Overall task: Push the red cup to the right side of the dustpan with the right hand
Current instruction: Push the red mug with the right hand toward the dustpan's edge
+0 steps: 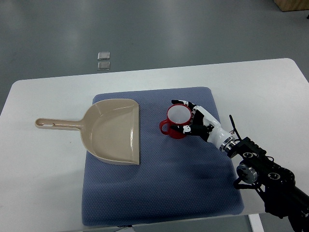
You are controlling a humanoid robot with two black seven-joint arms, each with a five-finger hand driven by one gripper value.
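on the blue mat [159, 193] spread over the white tabletop [270, 92], the red cup [176, 122] is seen upright, its handle turned toward the lower left, just to the right of the open mouth of the beige dustpan [112, 131]. a narrow strip of mat is left between the cup and the dustpan's front edge, so the two are near but apart. the right hand [195, 121] is laid against the cup's right side, with its fingers [182, 103] curled partly around the rim and wall; whether the cup is truly clasped or only cradled cannot be told for certain, though contact is evident. the left hand is not shown.

judged from the layout, the cup already stands on the dustpan's right side, so only a small correction seems called for. the push is best made low on the cup's wall and kept slow, so that the cup is slid and not tipped on the soft, grippy mat. the handle should be watched, since it could be caught by the dustpan's lip. the fingers should be drawn away sideways once the cup is placed.

no brand, label or readable writing is visible on the cup, dustpan or mat.
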